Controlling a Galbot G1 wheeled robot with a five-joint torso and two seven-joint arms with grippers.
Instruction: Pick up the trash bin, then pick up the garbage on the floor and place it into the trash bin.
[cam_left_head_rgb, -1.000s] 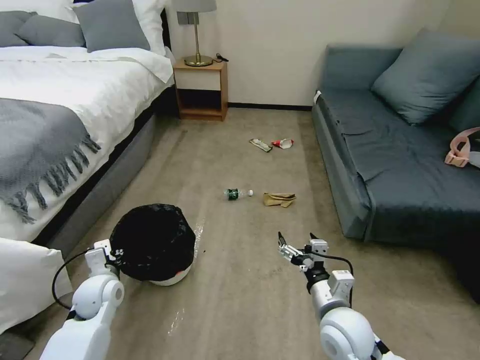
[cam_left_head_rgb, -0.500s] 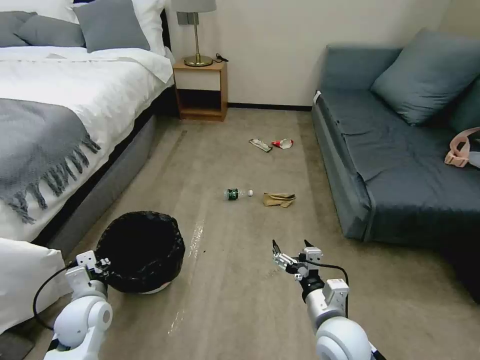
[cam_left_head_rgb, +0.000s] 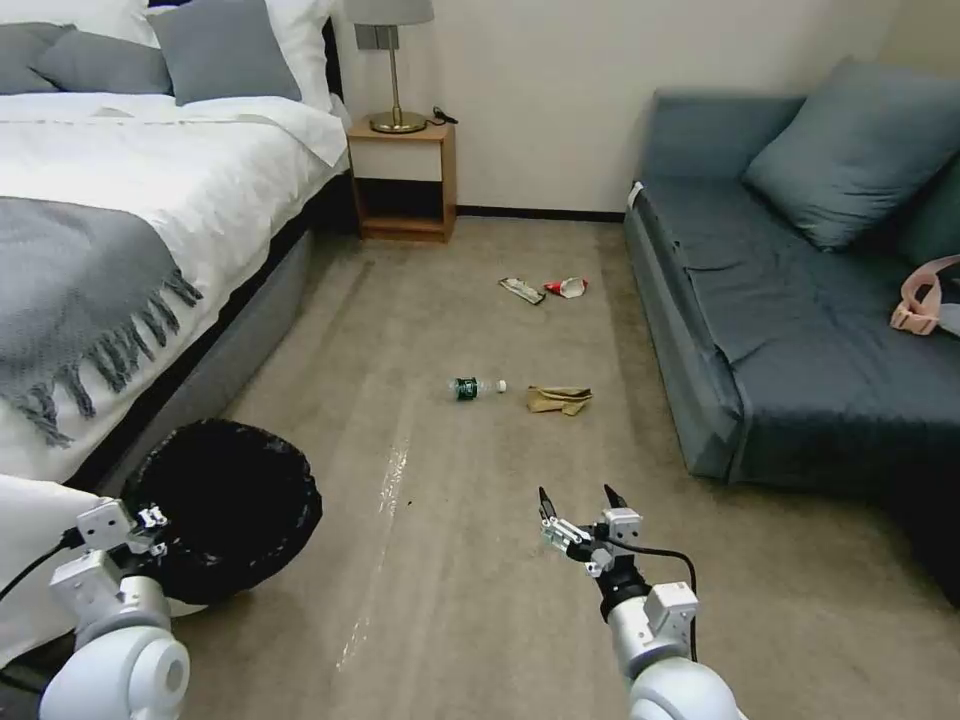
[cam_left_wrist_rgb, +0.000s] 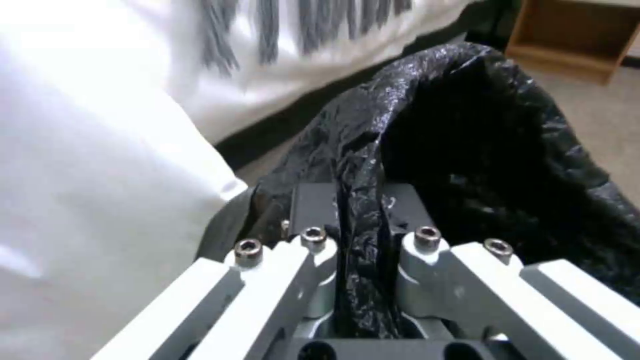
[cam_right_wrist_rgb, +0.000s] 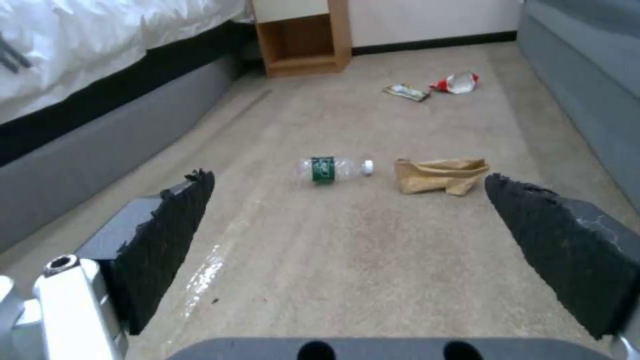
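Since a second ago the trash bin (cam_left_head_rgb: 225, 510) has swung from mid-floor toward the robot's left and now sits tilted beside the bed (cam_left_head_rgb: 120, 230), its black liner mouth facing the room; the left gripper (cam_left_head_rgb: 135, 522) has drawn back with it, clenched on the bin's bag-covered rim (cam_left_wrist_rgb: 360, 220), while the right gripper (cam_left_head_rgb: 572, 497) has pulled in a little, its fingers spread wide and holding nothing above bare floor. Ahead of the right gripper a broad lane of beige carpet (cam_left_head_rgb: 470, 600) runs open between the bed's grey base and the sofa (cam_left_head_rgb: 800, 300), with a pale shiny streak along it. In that lane lie the clear bottle (cam_left_head_rgb: 476, 387) with a green label and, just beside it, the crumpled brown paper (cam_left_head_rgb: 559, 399); farther on, near the wooden nightstand (cam_left_head_rgb: 403, 180), the flat wrapper (cam_left_head_rgb: 521, 290) and the red-and-white packet (cam_left_head_rgb: 566, 287) lie close together. A grey fringed blanket (cam_left_head_rgb: 70, 290) hangs over the bed's edge near the bin
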